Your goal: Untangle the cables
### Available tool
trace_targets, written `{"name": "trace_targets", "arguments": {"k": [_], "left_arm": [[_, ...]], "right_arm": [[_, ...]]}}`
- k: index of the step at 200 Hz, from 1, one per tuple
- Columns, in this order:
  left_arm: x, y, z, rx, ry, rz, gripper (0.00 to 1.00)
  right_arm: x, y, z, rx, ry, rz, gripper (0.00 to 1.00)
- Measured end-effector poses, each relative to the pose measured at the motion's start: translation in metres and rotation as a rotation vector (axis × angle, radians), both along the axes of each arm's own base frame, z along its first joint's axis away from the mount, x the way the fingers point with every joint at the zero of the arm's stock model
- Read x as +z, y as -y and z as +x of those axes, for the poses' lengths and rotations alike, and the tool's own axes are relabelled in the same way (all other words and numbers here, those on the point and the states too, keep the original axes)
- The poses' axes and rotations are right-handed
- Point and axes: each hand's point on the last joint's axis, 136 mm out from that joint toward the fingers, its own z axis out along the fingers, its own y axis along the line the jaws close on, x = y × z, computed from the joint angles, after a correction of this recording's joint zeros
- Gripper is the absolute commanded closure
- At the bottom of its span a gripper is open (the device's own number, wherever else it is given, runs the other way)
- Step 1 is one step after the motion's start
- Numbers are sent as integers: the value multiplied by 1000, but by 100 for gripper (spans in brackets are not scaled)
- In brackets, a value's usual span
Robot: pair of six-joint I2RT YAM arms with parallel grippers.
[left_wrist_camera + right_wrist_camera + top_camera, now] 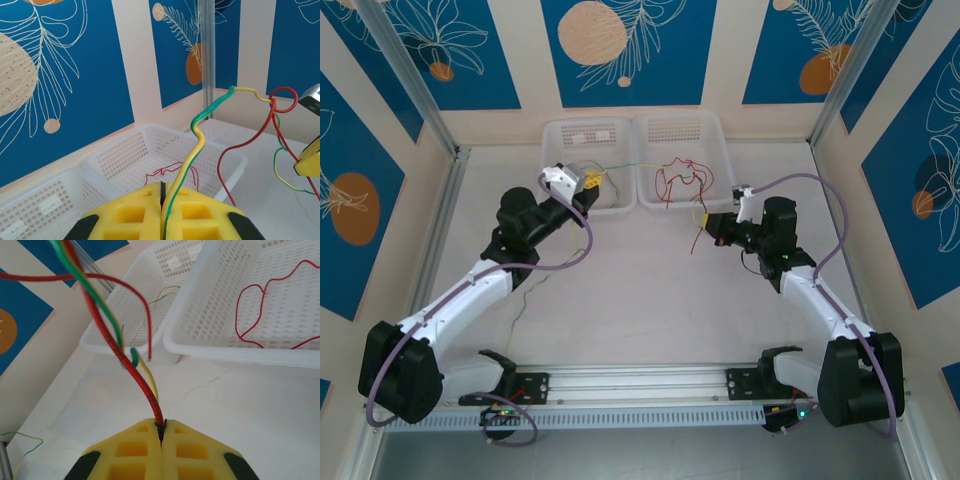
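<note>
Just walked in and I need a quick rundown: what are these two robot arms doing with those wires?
Untangling is under way. The left gripper is shut on a yellow-green cable, and the right gripper is shut on a red cable. Between the grippers the red one loops around the yellow-green one, so they are not yet separated.

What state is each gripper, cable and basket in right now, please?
Left gripper: shut on the yellow-green cable.
Right gripper: shut on the red cable.
Yellow-green cable: lifted, tangled with the red one.
Red cable: lifted, tangled with the yellow-green one.
Right basket: upright, loose red wire inside.
</note>
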Motion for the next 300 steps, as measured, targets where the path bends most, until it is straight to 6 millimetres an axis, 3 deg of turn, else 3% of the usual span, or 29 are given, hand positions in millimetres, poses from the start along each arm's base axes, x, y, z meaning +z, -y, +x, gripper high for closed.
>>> {"name": "trace_targets", "arguments": {"k": [32, 68, 94, 121, 167, 206, 257, 285, 300], "left_arm": [[-3, -7, 2, 44, -1, 6, 100], [-24, -17, -1, 81, -42, 28, 100], [-27, -31, 1, 128, -48, 30, 100], [-30, -38, -3, 141, -51, 32, 100], [-40, -43, -3, 153, -80, 44, 100], [-41, -45, -3, 157, -81, 42, 100], [-41, -47, -6, 146, -92, 22, 100], [-26, -78, 5, 264, -57, -16, 100], [-18, -90, 7, 307, -40, -39, 100]], "right_arm": [[-11, 27, 12, -146, -82, -43, 100], [-13, 85, 36, -397, -215, -39, 100], [-31, 125, 35, -558, -322, -30, 100], [-43, 132, 27, -597, -404, -26, 100], [-35, 151, 21, -706, -459, -41, 100], [-28, 194, 0, -879, -488, -38, 100], [-2, 245, -22, -1049, -478, -11, 100], [1, 307, -52, -1296, -486, -57, 100], [3, 328, -66, -1385, -493, -88, 100]]}}
